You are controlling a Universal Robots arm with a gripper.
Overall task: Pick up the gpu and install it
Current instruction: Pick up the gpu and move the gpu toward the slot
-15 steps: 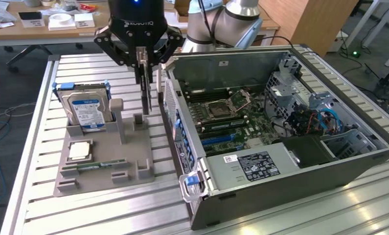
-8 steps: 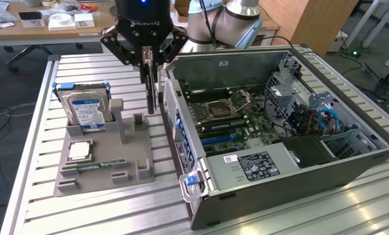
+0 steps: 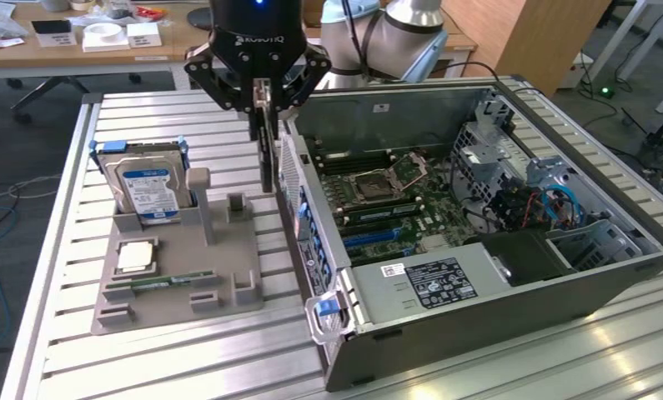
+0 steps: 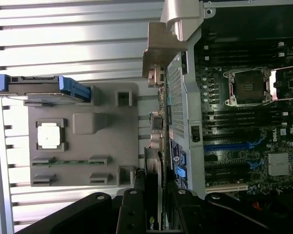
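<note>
Between the jaws, slim dark gpu (image 3: 267, 154), edge-on

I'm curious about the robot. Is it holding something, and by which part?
Yes. Its fingers pinch the gpu by its upper edge. The card hangs straight down, edge-on, just beside the open computer case.

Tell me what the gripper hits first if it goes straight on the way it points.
Shut on the gpu and pointing down, the gripper would probably bring the card's lower edge onto the table, in the gap between tray and case. Depth is unclear; it could clip the case wall.
</note>
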